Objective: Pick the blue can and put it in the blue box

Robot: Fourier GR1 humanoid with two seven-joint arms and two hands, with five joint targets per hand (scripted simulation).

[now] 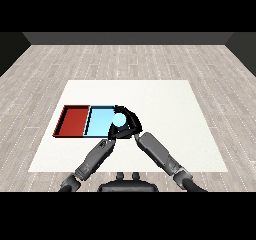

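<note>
Two grey forearms showed, the left forearm (95, 159) and the right forearm (161, 155); each was a blocky, boxy casing with darker rounded joints near the elbow; each ended in a glossy black hand, left hand (114, 132) and right hand (131, 119).

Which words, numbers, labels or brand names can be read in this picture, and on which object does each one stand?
None can be read. The blue can, held by the right robot hand at the right edge of the light blue tray, shows only a plain pale top. The red tray and the white table show no writing.
</note>
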